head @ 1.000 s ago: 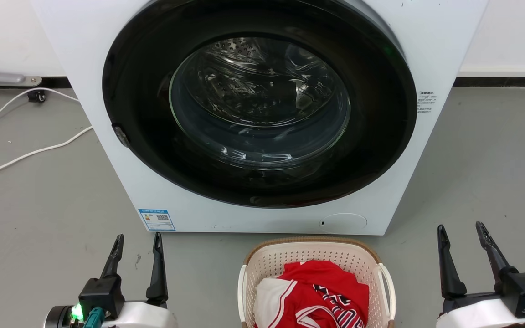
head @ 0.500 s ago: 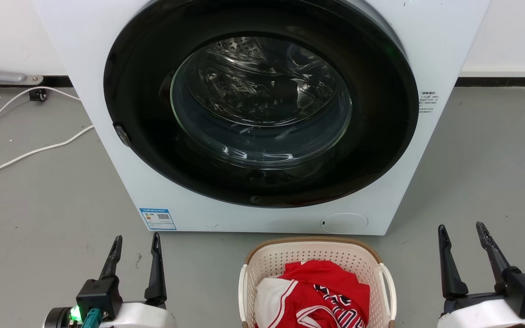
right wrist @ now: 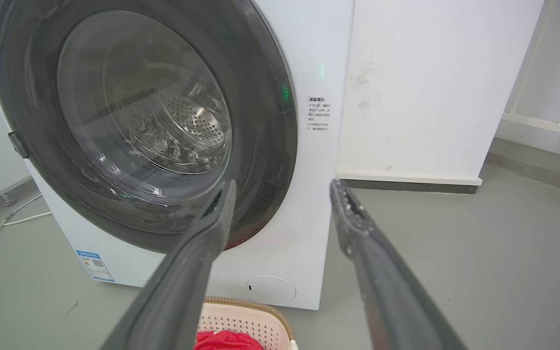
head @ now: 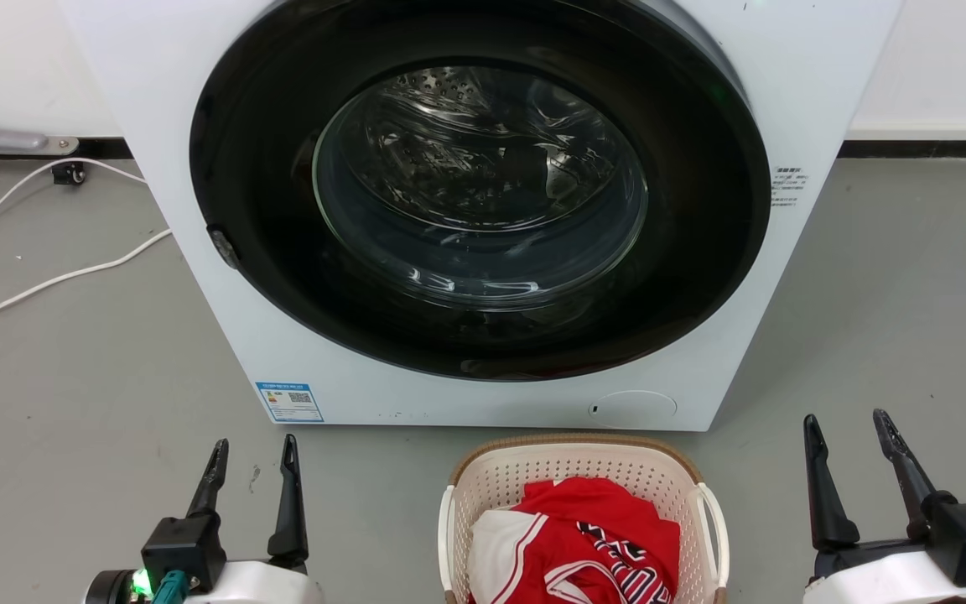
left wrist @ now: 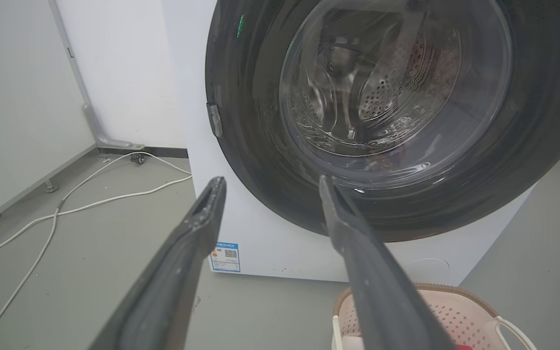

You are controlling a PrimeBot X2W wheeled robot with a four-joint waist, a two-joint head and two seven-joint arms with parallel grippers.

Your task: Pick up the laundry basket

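White washing machine (head: 810,75), one: boxy, round dark glass door, ahead of both finger pairs. One laundry basket (head: 533,470) on the floor between the two grippers, touching neither: cream perforated plastic, brown woven-look rim, two white loop handles, red-and-white cloth (head: 609,516) inside. Left gripper (head: 254,445), right gripper (head: 845,418): fingers parted, holding nothing. Two white cables (head: 55,281) left of the left fingers.

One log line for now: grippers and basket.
left gripper: jaws open, empty | right gripper: jaws open, empty | laundry basket: on floor, ungrasped, red garment inside
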